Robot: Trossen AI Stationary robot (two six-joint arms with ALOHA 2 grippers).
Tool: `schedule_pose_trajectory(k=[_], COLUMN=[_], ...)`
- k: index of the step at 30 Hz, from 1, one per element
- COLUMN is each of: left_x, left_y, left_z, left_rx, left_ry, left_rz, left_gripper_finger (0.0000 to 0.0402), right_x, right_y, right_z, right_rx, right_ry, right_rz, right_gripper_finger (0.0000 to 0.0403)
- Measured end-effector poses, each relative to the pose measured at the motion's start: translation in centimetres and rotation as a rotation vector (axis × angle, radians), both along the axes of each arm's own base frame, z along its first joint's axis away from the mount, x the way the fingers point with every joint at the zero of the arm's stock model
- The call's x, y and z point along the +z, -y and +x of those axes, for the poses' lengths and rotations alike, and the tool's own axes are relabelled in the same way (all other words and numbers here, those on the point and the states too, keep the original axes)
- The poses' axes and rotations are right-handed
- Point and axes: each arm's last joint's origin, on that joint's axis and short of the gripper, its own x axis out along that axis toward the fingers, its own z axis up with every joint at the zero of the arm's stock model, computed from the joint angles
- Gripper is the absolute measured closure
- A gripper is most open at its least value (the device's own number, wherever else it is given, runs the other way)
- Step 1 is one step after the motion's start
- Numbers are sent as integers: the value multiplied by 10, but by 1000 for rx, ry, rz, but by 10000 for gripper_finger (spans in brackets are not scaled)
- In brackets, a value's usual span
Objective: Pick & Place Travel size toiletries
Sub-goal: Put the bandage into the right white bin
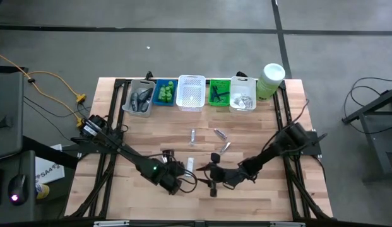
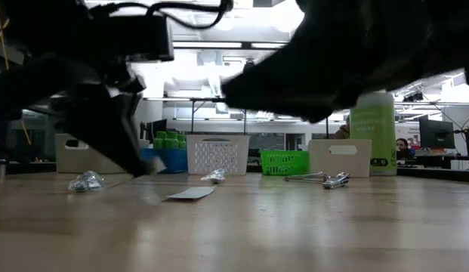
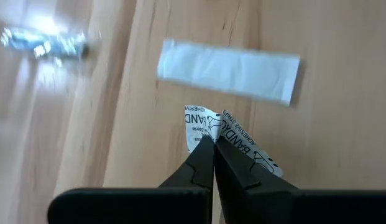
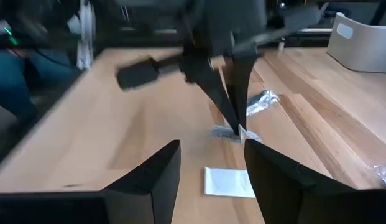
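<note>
My left gripper (image 3: pixel 212 146) is shut on a small white printed sachet (image 3: pixel 242 144) near the table's front middle; it also shows in the high view (image 1: pixel 182 178). A plain flat white sachet (image 3: pixel 229 71) lies on the wood just beyond it (image 1: pixel 190 164). My right gripper (image 4: pixel 211 177) stands open a little to the right of it (image 1: pixel 208 175), facing the left gripper, with nothing between its fingers. Three silvery tubes (image 1: pixel 219 133) lie on the wood further back. My left gripper pinches the printed sachet between its two fingertips (image 3: pixel 204 158), on a crumpled edge (image 3: pixel 208 127). The fingers slant down from above. The sachet sticks out on both sides of the tips; whether it still touches the wood, I cannot tell.
A row of baskets (image 1: pixel 190 93) stands along the far edge, with a pale-green white-lidded canister (image 1: pixel 271 79) at its right end. Bare wood (image 1: pixel 259 202) lies in front of both grippers. Cables (image 1: pixel 50 85) run off the table's left side.
</note>
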Motion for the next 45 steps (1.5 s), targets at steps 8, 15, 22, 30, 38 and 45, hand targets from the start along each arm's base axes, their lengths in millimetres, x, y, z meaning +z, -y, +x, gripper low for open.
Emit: schedule_pose_trajectory(k=[8, 15, 22, 30, 38, 45], left_x=[8, 9, 11, 13, 13, 13], left_y=[4, 5, 7, 8, 8, 9], left_z=[12, 13, 16, 18, 18, 18], left_rx=[-87, -99, -124, -137, -139, -152], left_ry=[119, 128, 158, 177, 182, 174], left_rz=[49, 55, 62, 62, 55, 33], left_gripper_finger=[400, 400, 401, 401, 401, 401], right_x=[-15, -13, -16, -22, -23, -23], right_y=[-2, -5, 2, 11, 11, 10], right_z=[26, 36, 40, 42, 42, 43], right_rx=[-81, -98, -120, -132, -97, -59], right_ry=[-2, -48, -94, -144, -160, -160], right_rz=[-145, -260, -247, -160, -146, -99], right_gripper_finger=[231, 231, 231, 237, 330, 397])
